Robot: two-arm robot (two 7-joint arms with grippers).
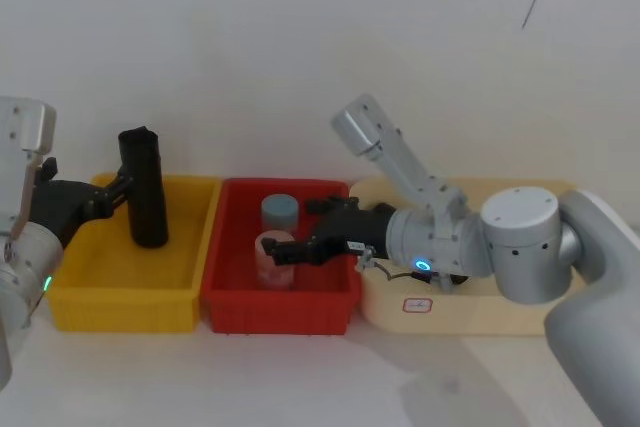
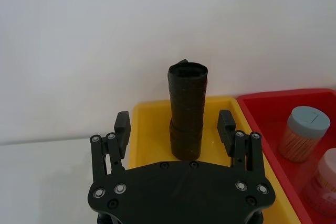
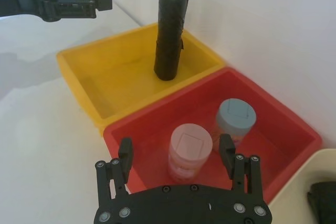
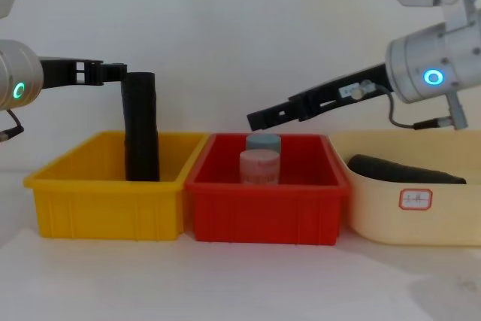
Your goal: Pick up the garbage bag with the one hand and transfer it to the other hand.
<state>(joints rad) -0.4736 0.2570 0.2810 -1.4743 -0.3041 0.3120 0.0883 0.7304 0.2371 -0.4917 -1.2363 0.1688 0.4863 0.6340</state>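
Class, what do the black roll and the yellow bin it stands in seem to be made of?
The garbage bag looks like thin plastic film: matte black, wound layers, creased bands. The yellow bin is likely moulded rigid plastic: smooth, ribbed front wall.

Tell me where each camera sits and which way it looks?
Head: up high, looking down; both arms show, the left gripper by the garbage bag.
Chest: low, looking across; the right gripper reaches over the red bin.
Left wrist: behind the open left gripper, facing the garbage bag.
Right wrist: behind the open right gripper, looking down on a pink jar.
Shared: head and chest both see the garbage bag standing in the yellow bin.
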